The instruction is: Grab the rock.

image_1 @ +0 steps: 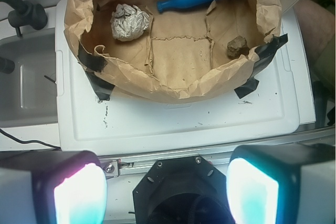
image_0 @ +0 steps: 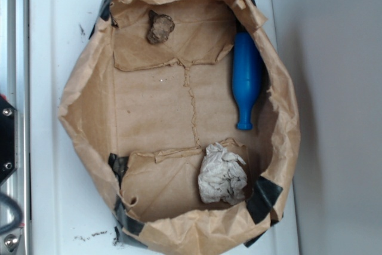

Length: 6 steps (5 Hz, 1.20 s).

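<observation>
Nearest to you, the gripper (image_1: pixel 166 192) stands wide open and holds nothing, well apart from the paper bag (image_1: pixel 173 90). The rock (image_1: pixel 237 46) lies just inside its taped wall; descending there, your finger could catch the wall and shift the bag.

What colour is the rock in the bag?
Dark brown-grey; the rock shows best in the exterior view.

Exterior looks straight down; wrist looks obliquely, both sharing the paper bag (image_0: pixel 83 106).
</observation>
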{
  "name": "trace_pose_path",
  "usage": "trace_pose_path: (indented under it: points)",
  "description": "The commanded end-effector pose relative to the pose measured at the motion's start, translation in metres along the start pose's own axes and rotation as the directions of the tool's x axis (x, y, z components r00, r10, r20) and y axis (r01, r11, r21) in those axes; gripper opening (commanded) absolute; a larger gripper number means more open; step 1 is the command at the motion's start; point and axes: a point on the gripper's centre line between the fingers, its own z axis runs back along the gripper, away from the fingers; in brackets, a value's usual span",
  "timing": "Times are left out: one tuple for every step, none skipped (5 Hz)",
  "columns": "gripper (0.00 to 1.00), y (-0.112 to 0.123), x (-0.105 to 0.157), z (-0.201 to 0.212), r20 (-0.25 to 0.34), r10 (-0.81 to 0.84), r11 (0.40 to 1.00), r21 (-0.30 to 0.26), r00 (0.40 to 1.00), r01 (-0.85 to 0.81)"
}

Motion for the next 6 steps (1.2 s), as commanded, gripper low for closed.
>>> trace_pose_path:
  points:
    - [1.0, 0.0, 0.0, 0.0, 0.0, 0.0, 1.0, 0.0, 1.0, 0.0]
    - [1.0, 0.0, 0.0, 0.0, 0.0, 0.0, 1.0, 0.0, 1.0, 0.0]
    - [1.0, 0.014, 0.005, -0.001, 0.03, -0.132, 0.991, -0.033, 0.991, 0.133]
    - [1.0, 0.025, 0.046, -0.01, 0.036, -0.208, 0.976, -0.065, 0.977, 0.21]
    - [1.0, 0.034, 0.085, -0.024, 0.048, -0.311, 0.947, -0.073, 0.949, 0.314]
    - [1.0, 0.028, 0.121, -0.045, 0.045, -0.46, 0.882, -0.092, 0.887, 0.462]
